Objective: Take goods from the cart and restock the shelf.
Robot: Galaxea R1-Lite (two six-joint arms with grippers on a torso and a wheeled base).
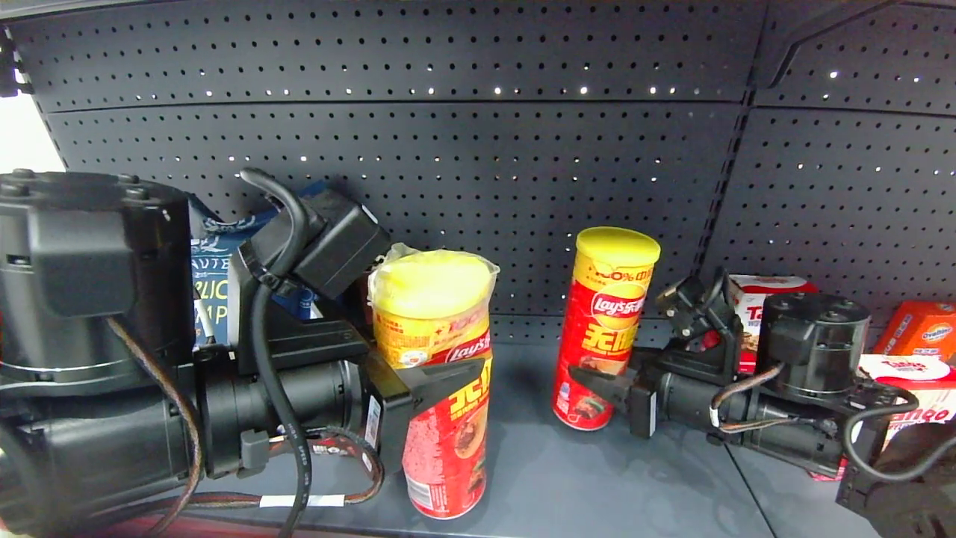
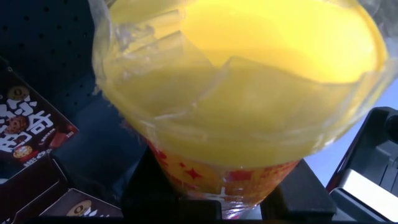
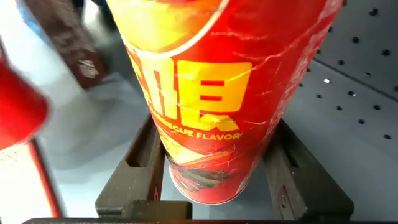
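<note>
Red yellow-lidded chip can stands on the grey shelf, right gripper clamped around it. Left gripper grips a second, film-wrapped can; neither looks released yet.

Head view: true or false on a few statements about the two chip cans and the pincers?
1. Left pincer clamps the nearer red chip can, a yellow-lidded cylinder. True.
2. Right pincer hangs open, holding nothing. False: it grips the farther red chip can near its base.
3. A dark perforated back panel stands behind both cans. True.
4. Both cans lie on their sides. False: both are upright.
</note>
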